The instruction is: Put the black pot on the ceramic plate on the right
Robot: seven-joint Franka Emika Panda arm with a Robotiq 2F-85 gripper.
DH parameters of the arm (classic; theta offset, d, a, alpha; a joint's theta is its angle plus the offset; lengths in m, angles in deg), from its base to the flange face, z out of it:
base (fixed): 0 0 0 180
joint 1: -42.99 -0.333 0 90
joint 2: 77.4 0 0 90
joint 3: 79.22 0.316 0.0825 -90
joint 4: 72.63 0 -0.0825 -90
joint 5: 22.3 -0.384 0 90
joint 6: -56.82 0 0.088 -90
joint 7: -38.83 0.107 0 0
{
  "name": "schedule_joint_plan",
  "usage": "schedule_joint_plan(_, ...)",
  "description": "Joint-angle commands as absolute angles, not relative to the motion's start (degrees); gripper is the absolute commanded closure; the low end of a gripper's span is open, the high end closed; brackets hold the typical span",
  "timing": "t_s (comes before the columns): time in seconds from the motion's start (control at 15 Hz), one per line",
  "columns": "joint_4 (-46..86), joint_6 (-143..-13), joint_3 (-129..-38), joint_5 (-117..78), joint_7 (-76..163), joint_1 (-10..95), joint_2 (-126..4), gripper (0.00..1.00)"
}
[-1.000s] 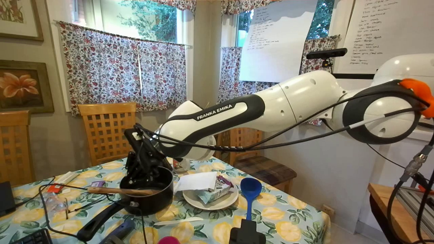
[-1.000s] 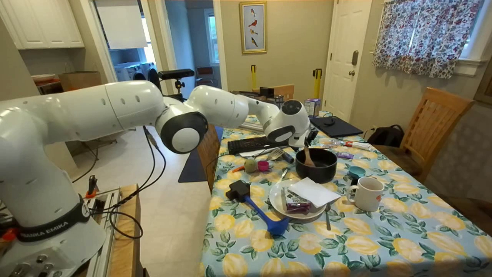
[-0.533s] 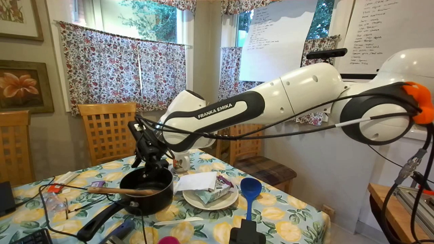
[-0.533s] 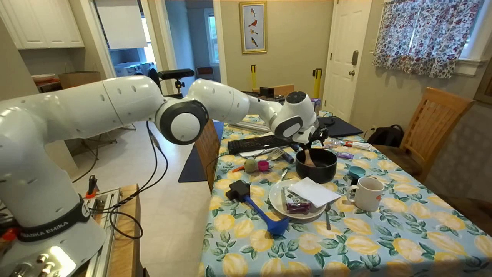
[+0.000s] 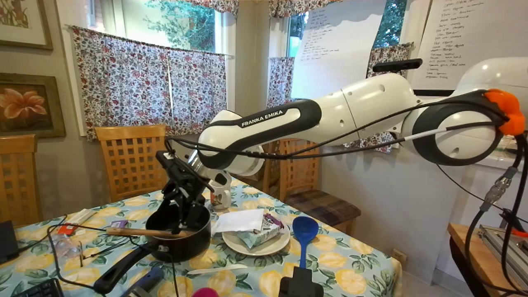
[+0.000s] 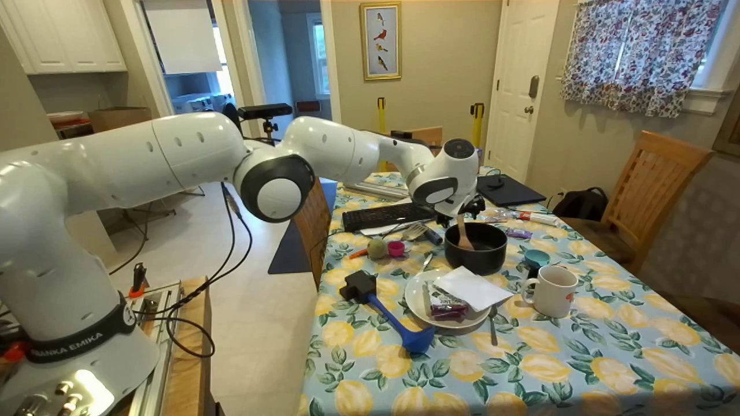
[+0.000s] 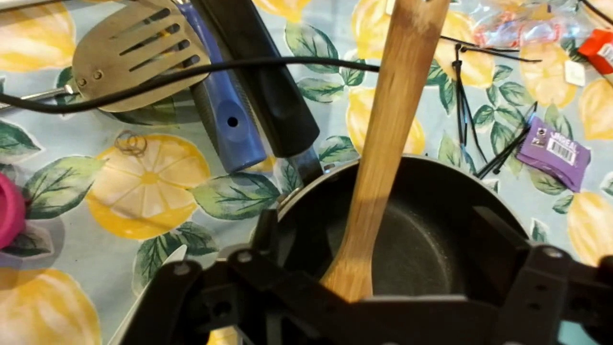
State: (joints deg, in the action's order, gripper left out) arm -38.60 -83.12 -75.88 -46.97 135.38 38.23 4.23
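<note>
On the lemon tablecloth (image 5: 342, 272), near the ceramic plate (image 6: 415, 296), sits the black saucepan (image 5: 189, 248). Over it hangs the gripper (image 7: 376, 215), spread wide and pinching nothing, maybe so that it can close on the saucepan or what sticks out. A wooden spatula (image 7: 385, 139) leans out of it, likely because it is too long to lie inside. The saucepan stands upright; its long line runs along its black handle (image 5: 121, 267), which points away from the plate, to the lower left in an exterior view.
</note>
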Motion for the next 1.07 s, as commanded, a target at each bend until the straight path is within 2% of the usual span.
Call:
schedule_joint_plan(0.0, -38.71, -84.65, -77.16, -46.49, 137.66, 37.66, 4.52, 0.00)
schedule_joint_plan(0.33, -37.00, -81.02, -79.52, -45.76, 139.57, 36.94, 3.19, 0.00)
schedule_joint_plan(0.73, -35.94, -69.42, -80.99, -45.13, 139.26, 36.24, 1.18, 0.00)
schedule_joint_plan(1.0, -37.11, -66.53, -86.50, -41.92, 142.93, 34.27, 2.17, 0.00)
